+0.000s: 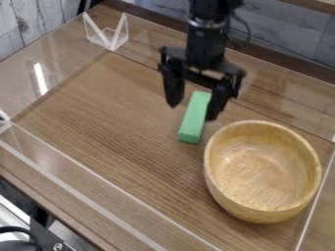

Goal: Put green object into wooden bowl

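A bright-green bar-shaped object (pixel 195 120) lies flat on the wooden tabletop, near the middle of the camera view. My gripper (pixel 199 95) hangs straight down over its far end, open, with one black finger (pixel 171 88) on the left and the other on the right of the bar. Nothing is held. The wooden bowl (pixel 263 169) stands empty to the right and nearer the camera, a short gap from the bar.
A clear acrylic wall (pixel 53 167) fences the table along the left and front edges. A small clear folded stand (pixel 105 32) sits at the back left corner. The bowl's rim reaches close to the right edge.
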Available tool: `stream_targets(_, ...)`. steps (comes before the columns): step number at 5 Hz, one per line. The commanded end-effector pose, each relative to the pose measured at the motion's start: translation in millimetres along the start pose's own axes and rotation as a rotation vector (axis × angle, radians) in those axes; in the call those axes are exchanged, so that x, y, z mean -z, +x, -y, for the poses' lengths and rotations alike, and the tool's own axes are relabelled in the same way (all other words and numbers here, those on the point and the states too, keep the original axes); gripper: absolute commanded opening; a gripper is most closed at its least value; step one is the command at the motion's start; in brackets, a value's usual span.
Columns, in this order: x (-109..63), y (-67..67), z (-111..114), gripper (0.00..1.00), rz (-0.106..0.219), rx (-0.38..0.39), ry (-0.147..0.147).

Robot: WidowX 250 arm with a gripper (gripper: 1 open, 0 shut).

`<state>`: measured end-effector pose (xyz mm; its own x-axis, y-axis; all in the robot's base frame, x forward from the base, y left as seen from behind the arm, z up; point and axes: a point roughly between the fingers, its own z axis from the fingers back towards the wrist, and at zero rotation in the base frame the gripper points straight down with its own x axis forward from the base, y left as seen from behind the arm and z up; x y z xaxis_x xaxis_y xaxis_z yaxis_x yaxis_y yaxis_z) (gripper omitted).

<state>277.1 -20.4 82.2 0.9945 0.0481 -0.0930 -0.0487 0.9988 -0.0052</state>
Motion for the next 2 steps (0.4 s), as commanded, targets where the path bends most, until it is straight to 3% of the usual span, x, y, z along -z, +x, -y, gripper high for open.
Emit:
stream_targets(1,-0.5,7.9,1.7,1.0,0.093,0.018,-0.024)
stream_targets(2,1.2,12.0,-1.1,1.0,0.128,0.022,-0.028)
